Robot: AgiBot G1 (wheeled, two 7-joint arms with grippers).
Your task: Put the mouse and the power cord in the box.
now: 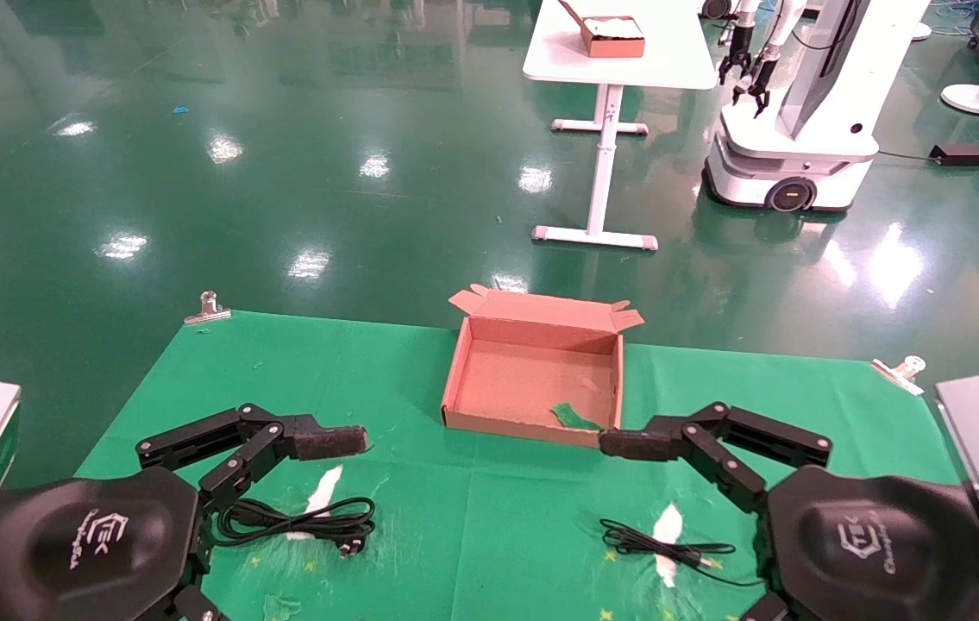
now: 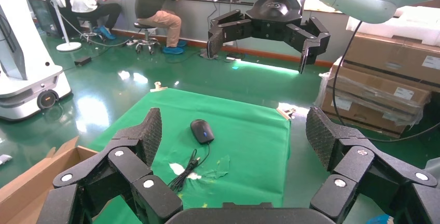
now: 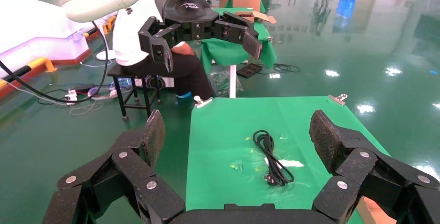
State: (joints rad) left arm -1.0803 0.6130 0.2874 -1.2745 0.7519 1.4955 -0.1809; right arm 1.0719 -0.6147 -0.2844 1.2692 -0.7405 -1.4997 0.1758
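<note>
Meanwhile, both spread hands, left (image 1: pixel 342 442) and right (image 1: pixel 627 444), should drop squarely over lower-frame cord (image 1: pixel 299 522) and mouse (image 2: pixel 202 130), box (image 1: pixel 532 379) nearly empty.

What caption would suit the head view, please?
Both open hands, left and right, hover beside the nearly empty box.

On the green cloth (image 1: pixel 196 379): one open cardboard box (image 1: pixel 489 418); one coiled power cord (image 1: pixel 299 521); one mouse (image 2: pixel 202 130); two metal clips, one (image 1: pixel 208 309) at each far corner, the other (image 1: pixel 903 371); beyond, one white table (image 1: pixel 679 52) bearing one smaller box (image 1: pixel 605 41).
</note>
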